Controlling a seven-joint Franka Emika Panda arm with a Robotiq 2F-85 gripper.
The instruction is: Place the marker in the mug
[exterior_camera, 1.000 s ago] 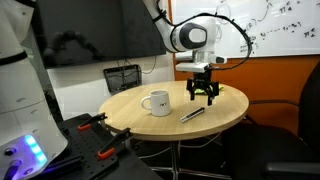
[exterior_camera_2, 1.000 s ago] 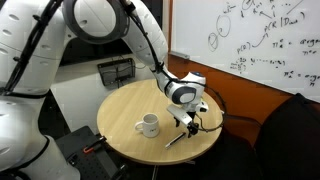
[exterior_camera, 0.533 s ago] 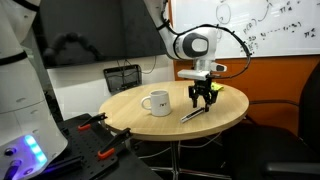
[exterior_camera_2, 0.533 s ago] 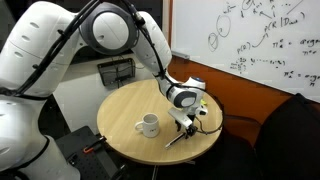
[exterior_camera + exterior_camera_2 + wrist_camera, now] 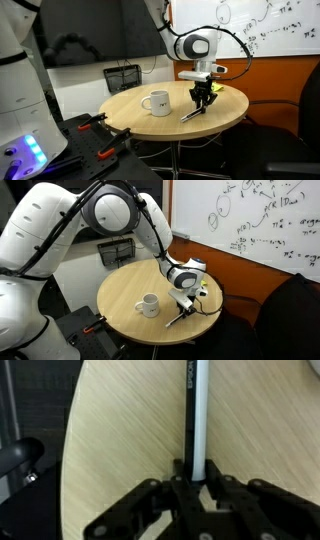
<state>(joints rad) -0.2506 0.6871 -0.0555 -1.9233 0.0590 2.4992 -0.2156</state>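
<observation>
Your claw (image 5: pixel 204 98) was down at the round wooden tabletop (image 5: pixel 130 108), pinched shut on one end of the marker (image 5: pixel 190 114), which lay flat on the wood near the white mug (image 5: pixel 156 102), apart from it and outside it.

Marker (image 5: pixel 196 410) ends hidden from you
In the wrist view the top edge cuts it off; the gripper (image 5: pixel 196 474) covers its near end.

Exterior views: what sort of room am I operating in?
Probably an office or lab meeting room: a whiteboard covered in writing, a round wooden table, and a dark office chair beside it.
</observation>
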